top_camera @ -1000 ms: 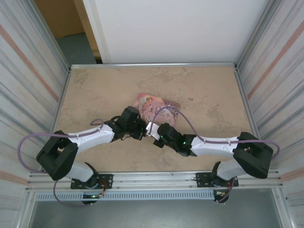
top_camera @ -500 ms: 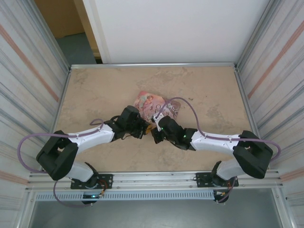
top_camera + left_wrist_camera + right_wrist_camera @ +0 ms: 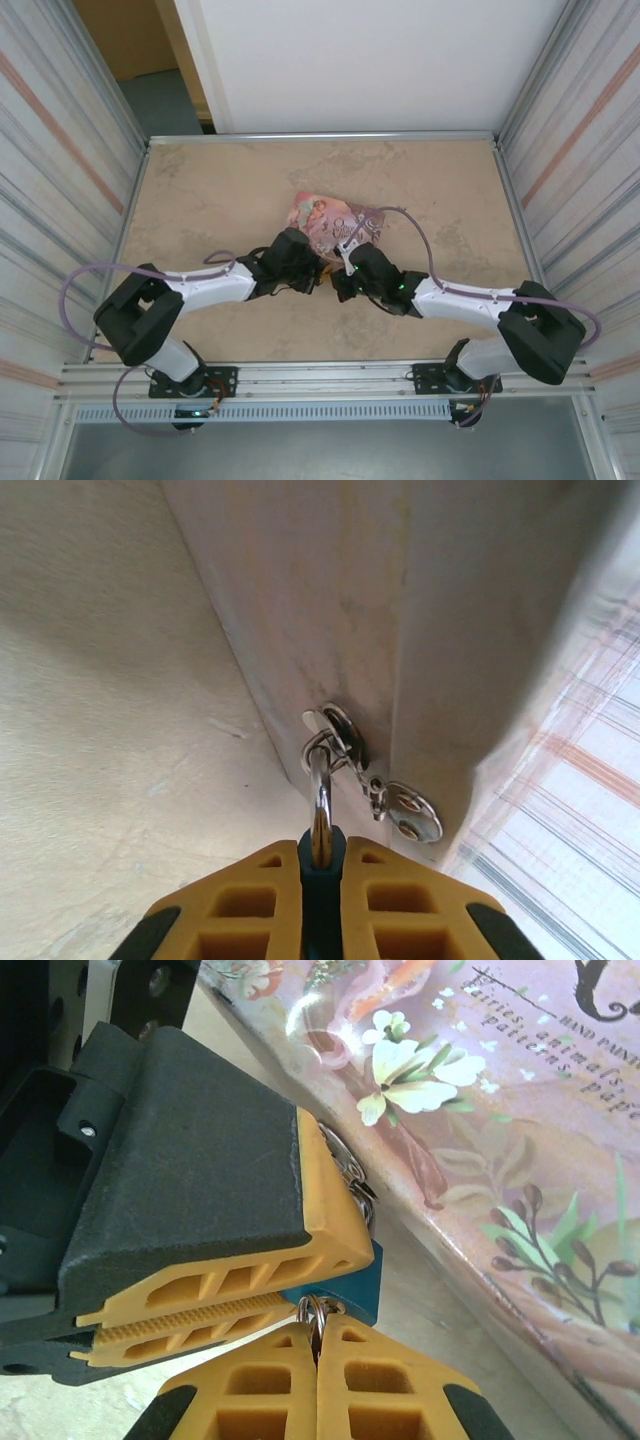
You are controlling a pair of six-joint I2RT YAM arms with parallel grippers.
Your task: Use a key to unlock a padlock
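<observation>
The padlock has a small teal body, and my left gripper is shut on it. Its silver shackle sticks out and hooks through the metal latch on the pink tin's wall. In the right wrist view the teal padlock shows between the left gripper's fingers. My right gripper is shut right under it on the key, whose silver ring shows at the fingertips. The key's blade is hidden. Seen from above, the left gripper and right gripper meet at the tin's near edge.
The pink illustrated tin lies mid-table just beyond both grippers, its lid close beside the right fingers. Metal rails frame the table, with corrugated walls left and right. Purple cables loop over both arms.
Both grippers have shifted a little to the right together, staying shut. The left arm has stretched further in, and the tin has nudged slightly right.
</observation>
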